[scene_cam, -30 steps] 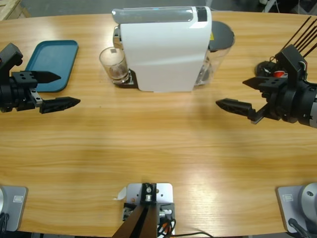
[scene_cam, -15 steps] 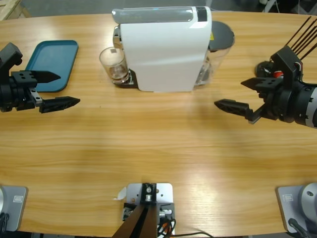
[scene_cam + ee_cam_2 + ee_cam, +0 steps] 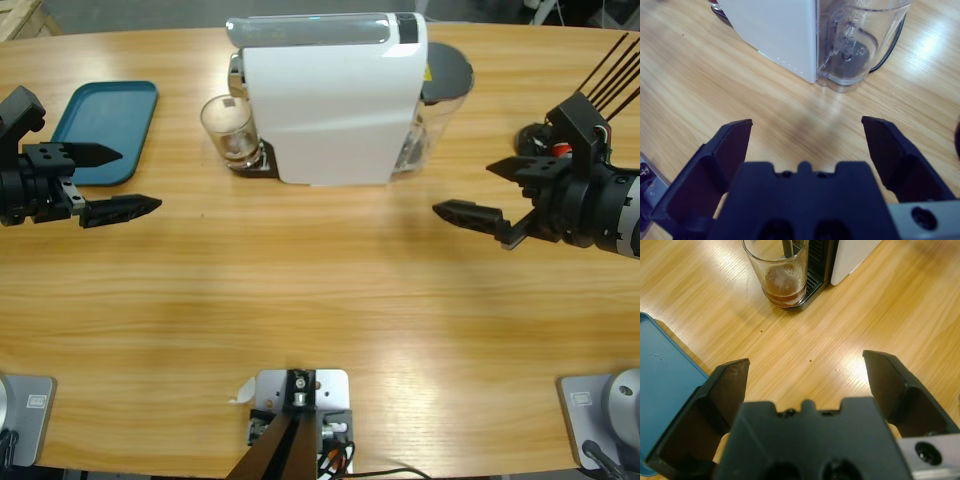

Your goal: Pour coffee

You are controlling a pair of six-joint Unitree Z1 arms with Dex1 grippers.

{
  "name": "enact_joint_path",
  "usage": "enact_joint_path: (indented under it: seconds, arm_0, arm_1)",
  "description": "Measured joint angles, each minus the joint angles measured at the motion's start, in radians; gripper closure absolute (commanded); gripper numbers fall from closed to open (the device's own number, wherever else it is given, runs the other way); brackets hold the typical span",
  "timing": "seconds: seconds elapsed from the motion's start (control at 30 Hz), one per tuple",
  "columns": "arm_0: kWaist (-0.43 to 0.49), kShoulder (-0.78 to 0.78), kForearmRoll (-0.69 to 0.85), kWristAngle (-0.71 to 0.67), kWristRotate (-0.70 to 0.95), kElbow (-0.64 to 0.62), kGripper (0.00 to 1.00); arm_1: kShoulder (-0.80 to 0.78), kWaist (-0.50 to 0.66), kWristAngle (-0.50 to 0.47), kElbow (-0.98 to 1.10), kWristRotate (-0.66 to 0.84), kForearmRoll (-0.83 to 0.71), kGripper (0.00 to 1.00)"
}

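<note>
Shallow dark brown coffee (image 3: 784,287) sits in the upright clear glass tumbler (image 3: 228,130) under the white coffee machine (image 3: 330,98); left gripper (image 3: 112,181) and right gripper (image 3: 478,191) both gape empty.

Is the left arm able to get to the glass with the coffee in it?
Probably yes. The left gripper is open and empty, and only bare table lies between it and the glass, which stands on the coffee machine's drip tray, on its open side.
</note>
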Motion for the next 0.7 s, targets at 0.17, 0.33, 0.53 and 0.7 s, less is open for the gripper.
enact_joint_path:
  seconds: [0.17,0.33,0.53,0.7]
  arm_0:
    - [0.000,0.000,0.000,0.000,0.000,0.000,0.000]
    - [0.000,0.000,0.000,0.000,0.000,0.000,0.000]
    - [0.000,0.000,0.000,-0.005,0.000,0.000,0.004]
    - [0.000,0.000,0.000,-0.009,0.000,0.000,0.004]
  arm_1:
    - [0.000,0.000,0.000,0.000,0.000,0.000,0.000]
    - [0.004,0.000,0.000,0.000,0.000,0.000,0.000]
    - [0.004,0.000,0.000,0.000,0.000,0.000,0.000]
    - [0.004,0.000,0.000,0.000,0.000,0.000,0.000]
